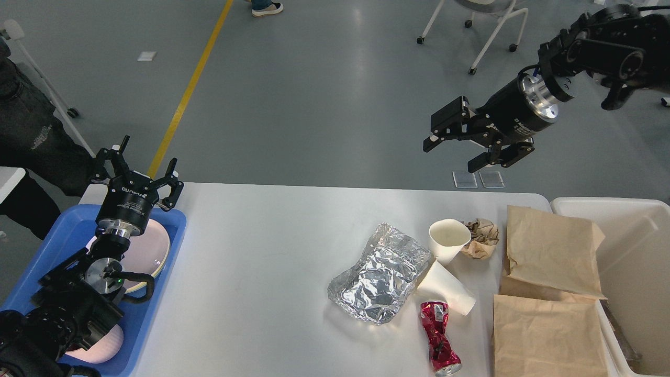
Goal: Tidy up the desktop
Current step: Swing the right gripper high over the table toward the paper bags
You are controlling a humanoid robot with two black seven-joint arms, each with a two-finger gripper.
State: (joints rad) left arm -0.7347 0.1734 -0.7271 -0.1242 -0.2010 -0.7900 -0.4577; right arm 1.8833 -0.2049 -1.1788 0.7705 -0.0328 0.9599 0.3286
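Head view: blue tray (pixel 172 230) holds plates (pixel 157 251); bin (pixel 628 246) seemingly near-empty.

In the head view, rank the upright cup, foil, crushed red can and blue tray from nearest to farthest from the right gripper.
From the right gripper:
1. Upright cup, below it, near the desktop's far edge.
2. Foil, center, slightly left of the cup.
3. Red can, at the near edge.
4. Blue tray, far left, under the left gripper.

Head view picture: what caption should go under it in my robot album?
Open right gripper hovers above a desktop littered with foil, cups, paper bags and a crushed can.
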